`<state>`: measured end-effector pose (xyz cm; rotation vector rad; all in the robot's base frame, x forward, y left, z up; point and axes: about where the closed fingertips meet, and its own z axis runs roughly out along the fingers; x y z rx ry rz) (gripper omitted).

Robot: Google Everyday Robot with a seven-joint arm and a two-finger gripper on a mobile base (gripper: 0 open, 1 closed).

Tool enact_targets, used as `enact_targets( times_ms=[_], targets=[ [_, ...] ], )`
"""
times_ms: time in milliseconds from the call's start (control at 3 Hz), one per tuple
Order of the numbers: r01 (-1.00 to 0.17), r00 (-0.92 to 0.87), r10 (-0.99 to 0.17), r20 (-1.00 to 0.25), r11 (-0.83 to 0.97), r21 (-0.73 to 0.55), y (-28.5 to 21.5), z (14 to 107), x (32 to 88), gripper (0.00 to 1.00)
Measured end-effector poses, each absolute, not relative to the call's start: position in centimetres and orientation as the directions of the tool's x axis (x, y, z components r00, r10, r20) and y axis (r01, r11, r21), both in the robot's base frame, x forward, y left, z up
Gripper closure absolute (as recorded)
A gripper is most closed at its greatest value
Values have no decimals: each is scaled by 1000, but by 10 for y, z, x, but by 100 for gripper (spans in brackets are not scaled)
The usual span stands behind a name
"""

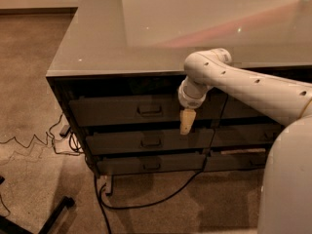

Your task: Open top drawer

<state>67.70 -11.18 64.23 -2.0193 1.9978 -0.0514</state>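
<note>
Black cables (146, 204) are seen lying on the carpet. The gripper (185, 129) is hung tips-down, fingers wide open and empty, before the top drawer (112, 112), right of its metal pull (150, 109). The drawer is seen closed beneath the glossy desktop (146, 33).

White rounded arm (253, 84), small dark holes along it; tan gripper (186, 122) below white wrist.
</note>
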Motion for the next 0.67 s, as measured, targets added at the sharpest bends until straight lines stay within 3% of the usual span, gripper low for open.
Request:
enact_targets(
  times_ms=[667],
  targets=[
    [-972, 33, -983, -183, 12, -235, -112, 642, 677, 42]
  ],
)
